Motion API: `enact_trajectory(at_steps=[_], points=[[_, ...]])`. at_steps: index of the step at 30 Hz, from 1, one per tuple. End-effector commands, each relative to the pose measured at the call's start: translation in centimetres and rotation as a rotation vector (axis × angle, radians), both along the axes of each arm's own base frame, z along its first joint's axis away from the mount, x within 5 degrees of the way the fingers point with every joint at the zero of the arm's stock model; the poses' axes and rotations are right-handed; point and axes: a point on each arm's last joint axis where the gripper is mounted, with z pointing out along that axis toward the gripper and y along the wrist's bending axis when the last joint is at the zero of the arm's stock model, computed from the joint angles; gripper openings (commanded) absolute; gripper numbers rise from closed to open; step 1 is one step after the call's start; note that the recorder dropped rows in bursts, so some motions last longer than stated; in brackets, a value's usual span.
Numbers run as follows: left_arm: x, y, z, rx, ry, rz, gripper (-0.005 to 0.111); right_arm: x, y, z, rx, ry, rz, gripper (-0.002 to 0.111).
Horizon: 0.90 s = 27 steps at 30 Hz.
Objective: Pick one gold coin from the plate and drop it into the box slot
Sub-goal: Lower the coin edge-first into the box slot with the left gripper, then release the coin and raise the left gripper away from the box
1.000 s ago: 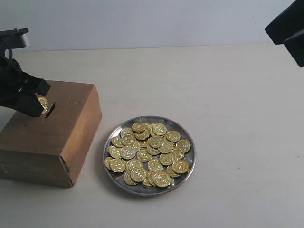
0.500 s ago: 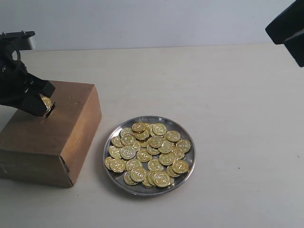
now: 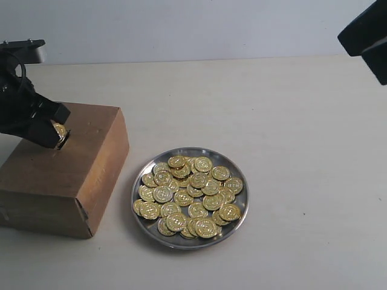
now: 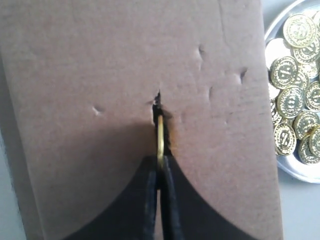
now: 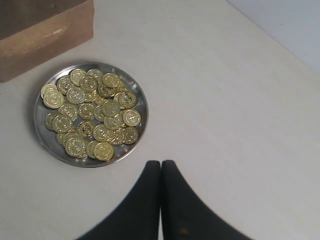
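Tabletop (image 3: 290, 151): pale beige and matte, carrying the plate and the box, with bare surface across its right half.
Plate (image 3: 145, 228): round shiny silver dish nearest the front, just right of the box and not touching it; its shallow rim shows all round.
Coin pile (image 3: 190, 193): many gold coins overlapping in a loose heap, covering most of the plate's floor.
Box (image 3: 54, 175): brown cardboard, at the left of the tabletop, larger than the plate; a few small dents mark its top face.
Slot (image 4: 156, 102): short dark slit cut in the box's top face, near the middle.
Gold coin (image 4: 160, 137): held edge-on and in line with the slot, its leading edge right at the slit; whether it has gone in cannot be told.
Left gripper (image 4: 160, 167): black, low over the box top, jaws clenched on the gold coin's trailing edge.
Right gripper (image 5: 160, 167): raised over bare tabletop, well apart from the plate, jaws pressed together with nothing between them.
Right arm (image 3: 366, 36): dark shape at the far right corner, high above the tabletop.
Wall (image 3: 193, 27): plain pale grey behind the tabletop's far edge.
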Motion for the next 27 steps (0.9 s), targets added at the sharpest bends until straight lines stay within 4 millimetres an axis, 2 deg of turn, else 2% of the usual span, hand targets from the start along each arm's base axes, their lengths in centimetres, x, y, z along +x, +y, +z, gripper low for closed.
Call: enact_trajectory(at_steps=[1, 6, 10, 13, 14, 16, 17, 21, 22, 25, 27], points=[[0.2, -0.3, 0.3, -0.016, -0.018, -0.008, 0.009, 0.0, 0.0, 0.0, 0.013, -0.01, 0.004, 0.0], [0.1, -0.3, 0.3, -0.016, -0.017, -0.009, 0.026, 0.0, 0.0, 0.0, 0.013, -0.01, 0.004, 0.0], [0.1, -0.3, 0.4, -0.013, -0.022, -0.011, 0.033, 0.0, 0.1, 0.1, 0.014, -0.016, 0.004, 0.0], [-0.1, -0.2, 1.7, -0.019, -0.066, -0.011, 0.026, 0.0, -0.1, 0.6, 0.038, -0.068, 0.005, 0.0], [-0.2, -0.2, 2.3, -0.023, -0.091, -0.009, 0.022, 0.0, -0.2, 0.9, 0.057, -0.097, 0.006, 0.0], [-0.8, 0.0, 4.3, -0.041, -0.179, 0.007, 0.004, -0.3, -0.7, 1.9, 0.117, -0.165, 0.0, 0.0], [-1.1, 0.0, 5.3, -0.053, -0.224, 0.014, 0.0, -0.5, -1.0, 2.3, 0.145, -0.2, -0.007, 0.0], [-4.5, 0.7, 10.8, -0.144, -0.503, 0.072, 0.0, -2.3, -3.3, 4.0, 0.332, -0.36, -0.064, 0.0], [-5.7, 1.0, 12.0, -0.177, -0.594, 0.1, 0.0, -2.8, -3.8, 3.8, 0.371, -0.381, -0.073, 0.0], [-9.7, 2.0, 14.0, -0.26, -0.801, 0.169, 0.0, -4.6, -5.3, 2.8, 0.505, -0.443, -0.066, 0.0], [-12.4, 2.6, 14.0, -0.314, -0.888, 0.213, 0.0, -5.7, -6.2, 1.3, 0.568, -0.468, -0.051, 0.0]])
